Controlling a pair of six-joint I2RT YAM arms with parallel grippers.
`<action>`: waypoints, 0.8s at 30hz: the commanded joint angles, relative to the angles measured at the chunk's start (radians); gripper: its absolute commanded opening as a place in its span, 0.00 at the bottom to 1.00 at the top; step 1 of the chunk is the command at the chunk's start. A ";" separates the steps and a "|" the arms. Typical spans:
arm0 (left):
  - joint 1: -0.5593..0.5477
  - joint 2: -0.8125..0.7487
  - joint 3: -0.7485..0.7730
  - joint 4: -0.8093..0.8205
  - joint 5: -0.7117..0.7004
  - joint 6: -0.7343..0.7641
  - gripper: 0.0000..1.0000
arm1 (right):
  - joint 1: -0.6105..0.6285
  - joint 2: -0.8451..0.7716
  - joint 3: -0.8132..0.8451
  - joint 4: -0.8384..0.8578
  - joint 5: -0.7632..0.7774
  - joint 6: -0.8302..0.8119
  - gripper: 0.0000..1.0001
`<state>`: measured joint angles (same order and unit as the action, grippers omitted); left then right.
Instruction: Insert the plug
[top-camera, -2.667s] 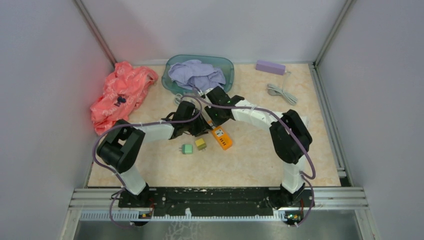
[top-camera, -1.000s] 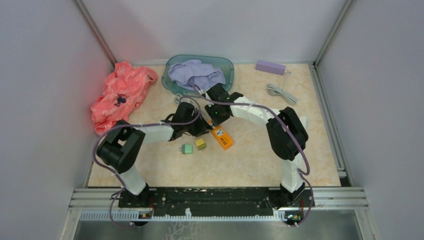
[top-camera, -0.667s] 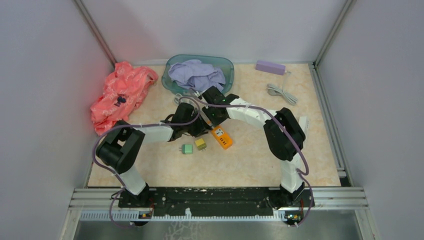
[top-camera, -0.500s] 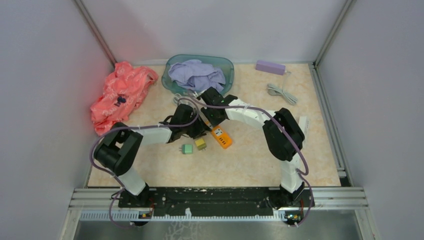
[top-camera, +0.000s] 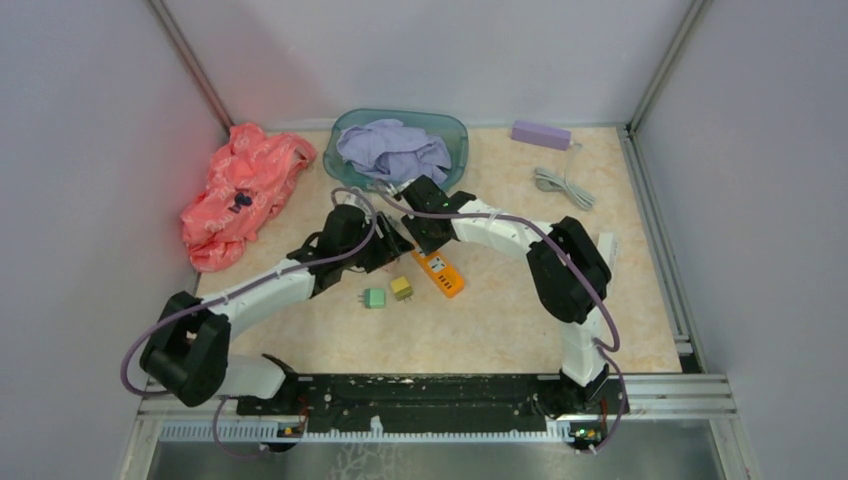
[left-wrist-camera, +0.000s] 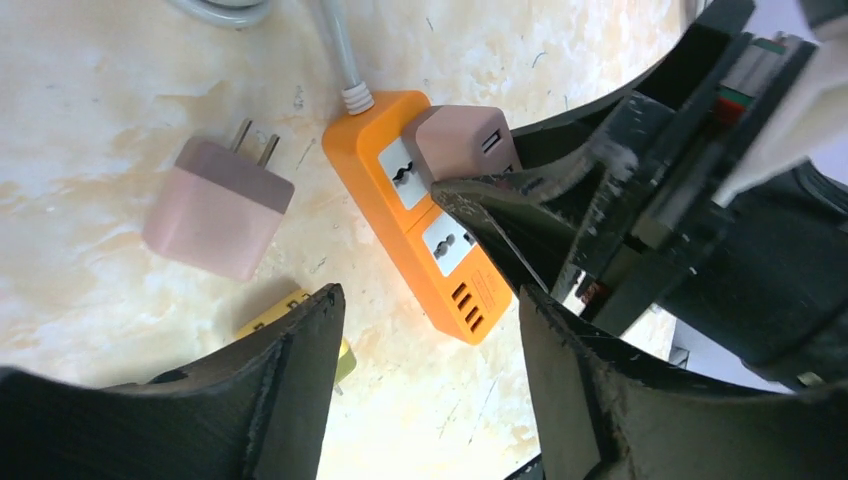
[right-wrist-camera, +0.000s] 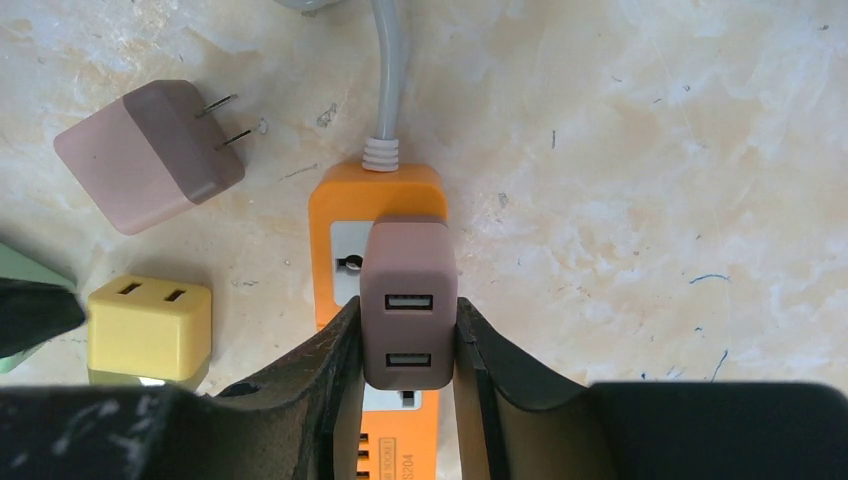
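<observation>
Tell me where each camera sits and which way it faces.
Top external: above and behind the bases, facing down on the table; both arms show.
Left wrist: on the left arm, looking past the left gripper at the orange power strip.
Right wrist: straight down; right gripper clamps the mauve adapter.
Both wrist views share strip and adapter.
</observation>
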<state>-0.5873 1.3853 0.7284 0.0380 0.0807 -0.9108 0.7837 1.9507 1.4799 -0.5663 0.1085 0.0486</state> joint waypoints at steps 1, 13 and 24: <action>-0.003 -0.092 -0.015 -0.123 -0.094 0.061 0.72 | 0.028 -0.043 0.008 -0.036 -0.029 0.013 0.37; -0.004 -0.217 0.033 -0.331 -0.229 0.265 0.80 | 0.026 -0.333 -0.104 0.090 0.039 0.011 0.60; -0.003 -0.114 0.152 -0.463 -0.238 0.458 0.84 | 0.016 -0.735 -0.503 0.440 0.065 0.016 0.77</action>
<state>-0.5873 1.2175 0.8013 -0.3634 -0.1371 -0.5575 0.8021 1.3422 1.0924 -0.3202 0.1406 0.0544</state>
